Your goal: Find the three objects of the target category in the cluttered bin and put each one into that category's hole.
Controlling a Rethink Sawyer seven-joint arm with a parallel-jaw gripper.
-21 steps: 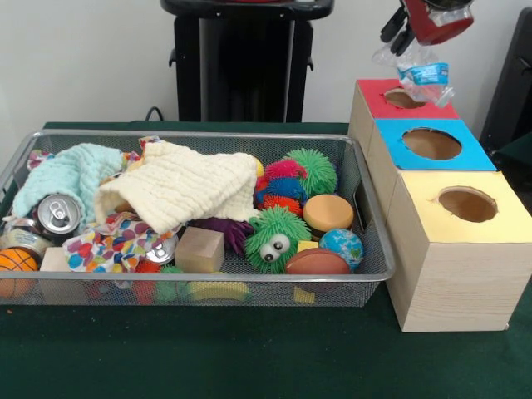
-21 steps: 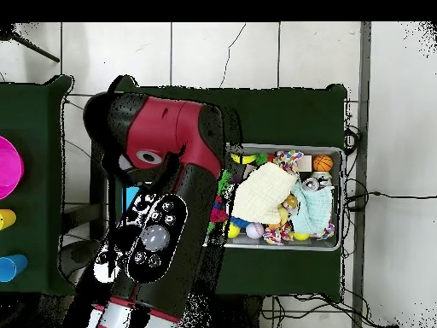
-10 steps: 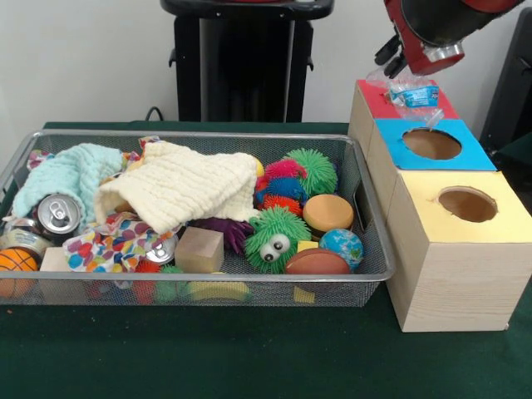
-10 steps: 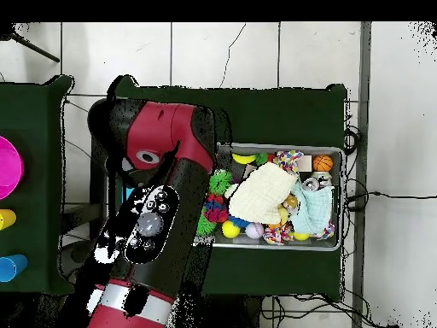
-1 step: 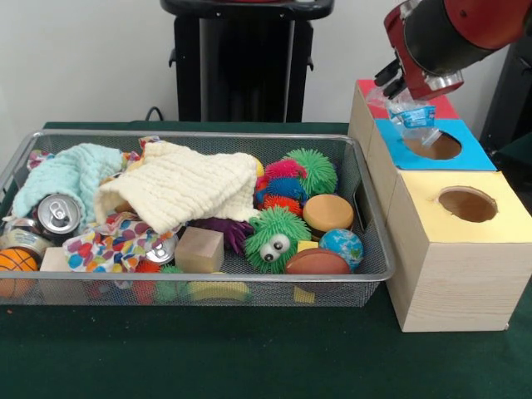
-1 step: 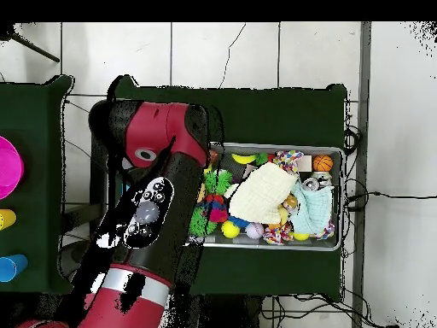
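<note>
Since a second ago the arm (image 5: 453,33) has come down a little, and the gripper (image 5: 405,87) now hangs over the far left rim of the blue hole (image 5: 432,147); the crumpled bottle (image 5: 413,114) has travelled with it and now hangs tilted just above that hole, its blue label showing. Nothing in the bin has shifted. From overhead the arm (image 6: 154,213) covers the boxes and the gripper entirely. The bin (image 5: 366,208), a wire mesh tray on the green table (image 5: 249,357), fills the left and middle, and the row of three wooden boxes stands just to its right: the red top (image 5: 370,93) farthest, the blue top in the middle, the yellow top (image 5: 465,208) nearest, each with a round hole. In the bin a cream cloth (image 5: 179,187) lies over the middle, and a mint cloth (image 5: 62,174) over the far left. A patterned cloth (image 5: 112,245) lies near the front, beside a wooden block (image 5: 199,249). A can (image 5: 58,214) lies at the left, above a small basketball (image 5: 17,262). Right of the cream cloth sit fuzzy balls, the nearest a green one with an eye (image 5: 274,237), then an orange disc (image 5: 327,213), a globe ball (image 5: 341,245) and a brown ball (image 5: 317,262). The gripper is closed on the bottle's top.
</note>
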